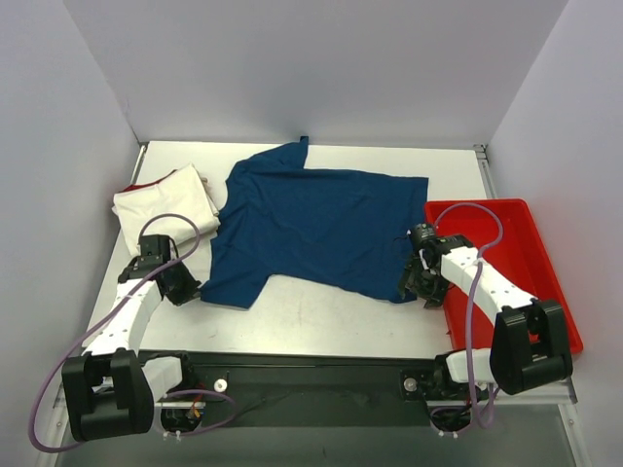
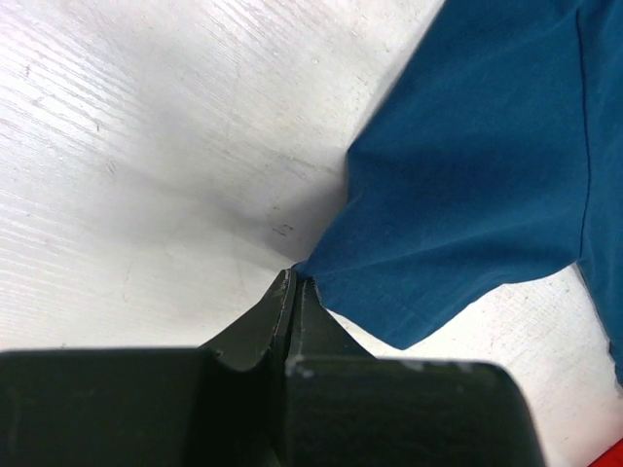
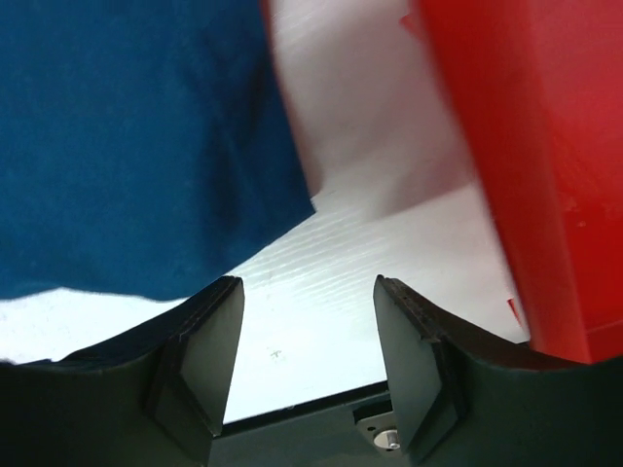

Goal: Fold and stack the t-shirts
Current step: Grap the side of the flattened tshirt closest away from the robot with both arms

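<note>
My left jaws clamp a sleeve corner of the blue t-shirt (image 1: 321,229); my right jaws, apart, face its hem corner, just ahead-left.

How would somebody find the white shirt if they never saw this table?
Start at the white table and find the big blue t-shirt spread across its middle. Just left of it, toward the far left corner, lies the cream-white t-shirt. It is the only pale, folded-up cloth, with a thin red edge showing.

The right hand (image 3: 307,290), fingers apart, hovers above the white table (image 3: 302,336) between the blue t-shirt (image 3: 136,146) and the red tray (image 3: 531,146)
</note>
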